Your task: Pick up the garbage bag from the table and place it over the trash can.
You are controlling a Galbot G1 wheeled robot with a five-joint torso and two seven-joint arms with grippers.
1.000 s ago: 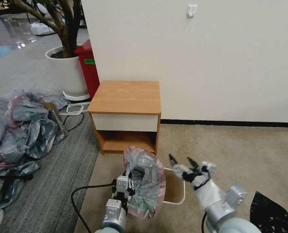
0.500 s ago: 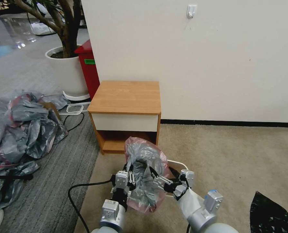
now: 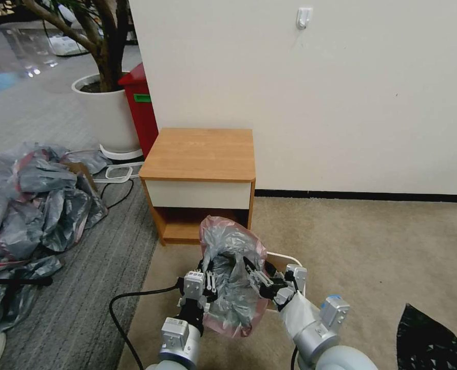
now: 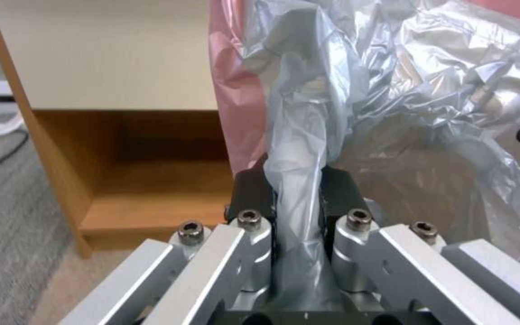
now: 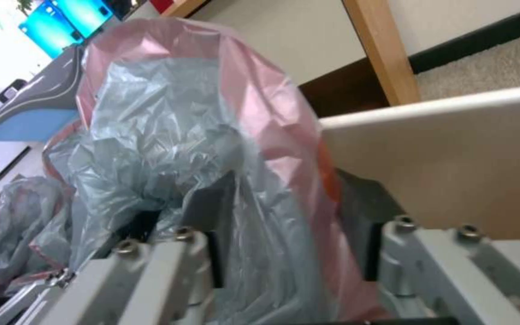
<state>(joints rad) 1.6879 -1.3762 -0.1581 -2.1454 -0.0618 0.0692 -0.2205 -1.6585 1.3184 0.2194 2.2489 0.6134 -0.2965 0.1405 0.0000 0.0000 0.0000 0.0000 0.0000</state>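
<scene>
In front of the table (image 3: pixel 200 154), above the trash can (image 3: pixel 290 258), the left gripper (image 3: pixel 206 283) is pinching the garbage bag (image 3: pixel 231 280) while the right gripper (image 3: pixel 256 276), freshly arrived from the side, is straddling the opposite rim with jaws closing, so stretching the mouth seems near.

This looks like an office or lab mocked up as a bedroom corner. A small wooden nightstand (image 3: pixel 200 177) stands on beige carpet (image 3: pixel 382 246) against a plain white wall (image 3: pixel 316 92). To the far left, grey office carpet (image 3: pixel 69 288) runs to glossy floor, with a potted tree (image 3: pixel 102 97), a red bin (image 3: pixel 141 105) and a heap of bags (image 3: pixel 31 200).
</scene>
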